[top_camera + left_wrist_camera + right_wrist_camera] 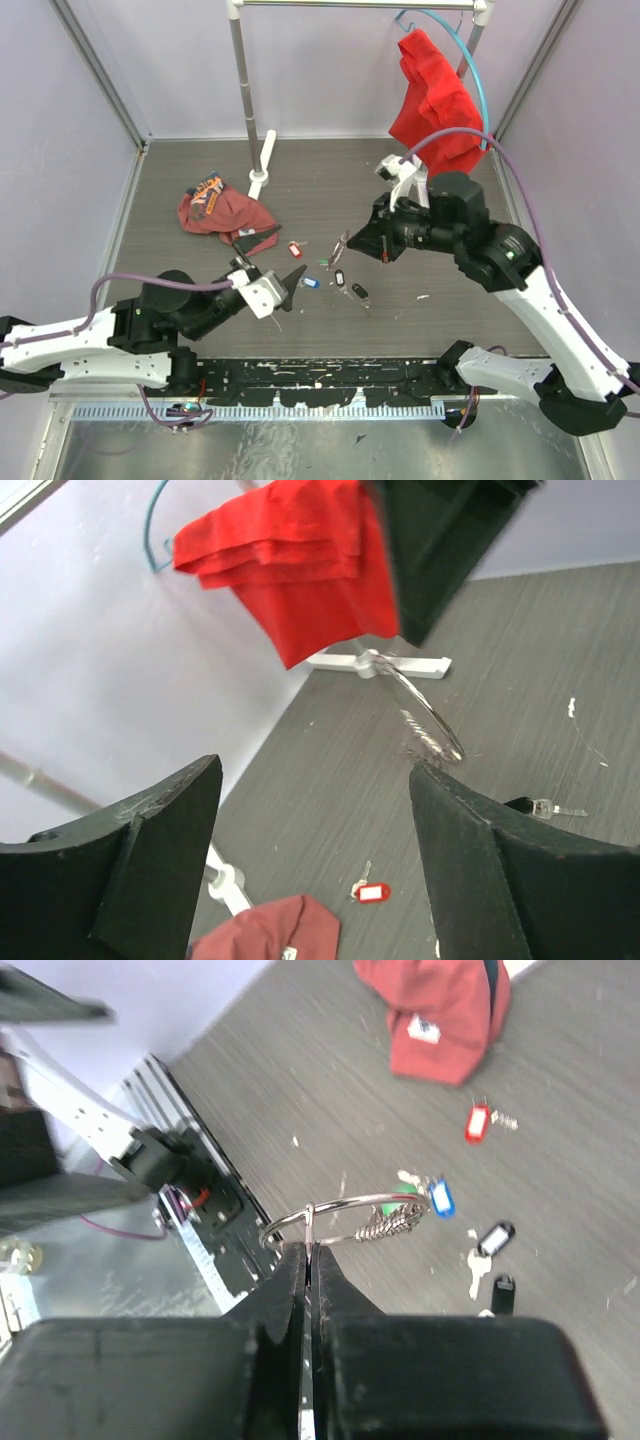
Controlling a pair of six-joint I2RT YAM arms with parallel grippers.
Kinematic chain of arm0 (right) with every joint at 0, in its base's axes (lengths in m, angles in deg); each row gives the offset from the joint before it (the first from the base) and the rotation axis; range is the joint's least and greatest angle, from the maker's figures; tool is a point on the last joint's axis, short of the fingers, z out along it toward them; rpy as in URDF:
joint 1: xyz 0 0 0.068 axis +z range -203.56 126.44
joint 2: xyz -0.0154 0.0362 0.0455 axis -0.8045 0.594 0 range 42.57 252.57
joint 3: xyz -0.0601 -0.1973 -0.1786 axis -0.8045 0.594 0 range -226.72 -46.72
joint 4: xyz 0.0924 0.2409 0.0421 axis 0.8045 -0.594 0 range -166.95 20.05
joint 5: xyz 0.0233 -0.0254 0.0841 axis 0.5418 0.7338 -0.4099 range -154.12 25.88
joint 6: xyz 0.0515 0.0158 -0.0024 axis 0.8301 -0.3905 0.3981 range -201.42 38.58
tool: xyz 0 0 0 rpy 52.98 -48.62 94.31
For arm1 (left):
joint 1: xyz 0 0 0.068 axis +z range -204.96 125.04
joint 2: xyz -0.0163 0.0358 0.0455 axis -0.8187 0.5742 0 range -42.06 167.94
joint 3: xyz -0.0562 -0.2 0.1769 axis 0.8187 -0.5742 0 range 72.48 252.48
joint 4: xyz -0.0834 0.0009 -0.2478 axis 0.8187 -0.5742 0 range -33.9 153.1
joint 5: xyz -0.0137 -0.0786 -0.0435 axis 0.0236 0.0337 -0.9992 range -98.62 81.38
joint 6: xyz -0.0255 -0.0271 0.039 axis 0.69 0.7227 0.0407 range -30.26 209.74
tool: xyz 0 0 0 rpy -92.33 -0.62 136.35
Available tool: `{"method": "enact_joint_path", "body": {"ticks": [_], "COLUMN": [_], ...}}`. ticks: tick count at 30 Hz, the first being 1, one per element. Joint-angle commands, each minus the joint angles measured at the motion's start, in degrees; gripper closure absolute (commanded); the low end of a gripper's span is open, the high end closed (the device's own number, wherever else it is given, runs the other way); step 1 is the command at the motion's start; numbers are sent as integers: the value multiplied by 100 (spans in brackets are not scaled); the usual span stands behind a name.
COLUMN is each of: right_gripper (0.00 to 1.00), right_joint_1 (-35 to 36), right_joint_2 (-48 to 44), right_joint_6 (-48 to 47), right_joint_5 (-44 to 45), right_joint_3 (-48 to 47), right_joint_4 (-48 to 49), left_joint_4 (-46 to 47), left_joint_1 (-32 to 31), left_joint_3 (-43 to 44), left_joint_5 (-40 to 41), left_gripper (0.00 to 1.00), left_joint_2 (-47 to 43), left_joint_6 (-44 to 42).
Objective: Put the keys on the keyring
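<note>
My right gripper (308,1252) is shut on the keyring (345,1215), a thin silver wire ring with a coiled section, and holds it above the table. In the top view the ring (340,245) sits at that gripper's tips (350,240). Below it the keys lie loose on the table: a red-tagged one (477,1122), a blue one (441,1198), a green one (405,1192) and two black ones (494,1237). My left gripper (295,278) stands open and empty just left of the blue-tagged key (310,282). Its wrist view looks between its fingers (150,860) at the ring (430,720) and the red-tagged key (370,891).
A maroon cap (222,212) lies at the back left, beside the white foot (262,165) of a clothes rail. A red cloth (432,100) hangs from a blue hoop hanger (478,80) at the back right. Purple walls close in the table.
</note>
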Motion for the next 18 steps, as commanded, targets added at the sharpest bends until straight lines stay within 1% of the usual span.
{"method": "enact_joint_path", "body": {"ticks": [1,4,8,12,15,16,18], "right_gripper": [99,99,99,99,99,97,80], "right_joint_1": [16,170,233,233,269,281,321], "right_joint_2": [584,903,1260,2052,2862,3112,3455], "right_joint_6": [-159,-143,-78,-130,-198,-216,-171], "right_joint_5": [311,435,310,-117,-468,-573,-702], "right_joint_3": [127,303,422,595,692,674,644], "right_joint_4": [-789,-1102,-1136,-797,-292,-125,430], "left_joint_4": [626,636,375,-337,-573,-607,-665], "left_joint_1": [-13,69,489,1165,1524,1600,1726], "left_joint_3": [-258,-343,-330,-101,-61,-62,-81], "left_joint_5": [1106,1413,1467,1062,800,755,666], "left_gripper": [16,14,13,13,13,13,13], "left_joint_2": [-372,-487,-390,-93,10,21,10], "left_joint_6": [544,646,1178,1930,2204,2249,2367]}}
